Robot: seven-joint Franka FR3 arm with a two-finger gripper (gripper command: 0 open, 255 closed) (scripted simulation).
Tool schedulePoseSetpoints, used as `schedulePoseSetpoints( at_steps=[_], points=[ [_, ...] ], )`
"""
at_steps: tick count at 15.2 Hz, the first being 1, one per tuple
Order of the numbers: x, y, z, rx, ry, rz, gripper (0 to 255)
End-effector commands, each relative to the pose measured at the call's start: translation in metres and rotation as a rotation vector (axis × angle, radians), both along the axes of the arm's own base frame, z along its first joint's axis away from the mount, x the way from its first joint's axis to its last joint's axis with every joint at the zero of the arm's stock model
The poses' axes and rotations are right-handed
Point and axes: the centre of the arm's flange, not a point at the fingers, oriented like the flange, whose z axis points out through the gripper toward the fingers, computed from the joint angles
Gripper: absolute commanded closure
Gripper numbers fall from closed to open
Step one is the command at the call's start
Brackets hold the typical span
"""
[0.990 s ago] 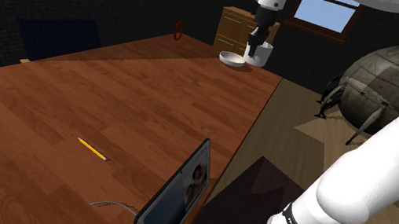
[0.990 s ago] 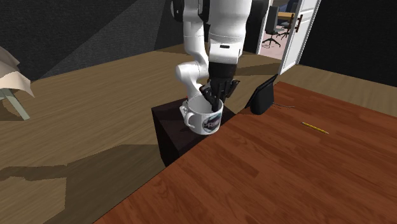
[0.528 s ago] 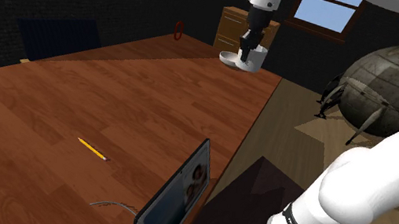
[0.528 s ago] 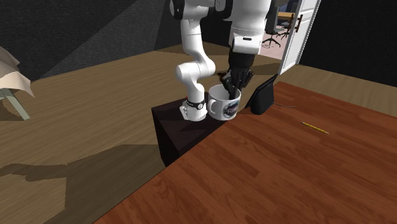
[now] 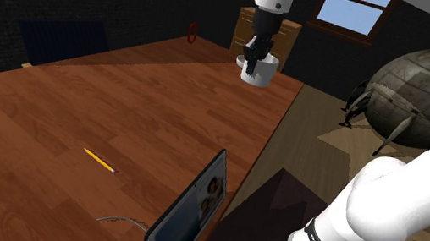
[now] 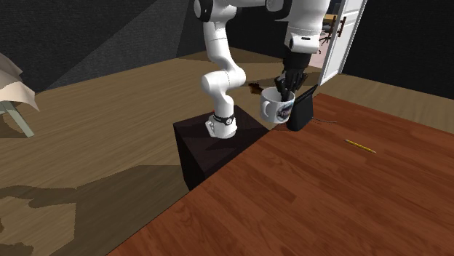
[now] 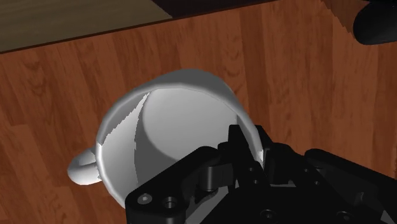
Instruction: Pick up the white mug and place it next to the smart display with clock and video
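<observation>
Dark brown wood is spreading wide under us: the table (image 5: 78, 106) is running from the smart display (image 5: 192, 206) far up toward a dresser (image 5: 255, 29) and a window (image 5: 351, 12). We are seeing the display (image 6: 302, 109) standing right at the table's long edge, close to the dark stand (image 6: 207, 142), with a thin cable (image 5: 119, 220) curling just beside its base. On the side of the display away from that edge, a yellow pencil (image 5: 100, 160) is lying near it, and past the pencil the wood is stretching open. Beyond the edge, the floor is dropping away, so room for moving is lying inward over the tabletop. We are finding the white mug (image 5: 257, 71) well apart from the display, hanging in the air above the far stretch of that same edge; in the second exterior view the mug (image 6: 275, 109), with a dark print on its side, is overlapping the display's outline. The arm is reaching long and high from the stand, its forearm pointing down so the gripper (image 5: 254, 54) is coming at the mug from above. Looking along the gripper (image 7: 248, 143), we are seeing its jaws pinching the mug's (image 7: 172, 121) rim wall, one finger inside and one outside, with the handle sticking out on the side opposite the fingers.
</observation>
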Motion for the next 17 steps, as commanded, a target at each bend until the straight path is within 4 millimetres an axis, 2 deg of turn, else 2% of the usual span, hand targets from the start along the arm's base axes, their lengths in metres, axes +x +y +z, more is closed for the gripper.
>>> schedulePoseSetpoints(
  at_steps=[1, 17],
  points=[
    [-0.007, 0.027, 0.002, 0.0, 0.0, -0.002, 255],
    [-0.057, 0.232, 0.002, 0.0, 0.0, -0.002, 255]
  ],
)
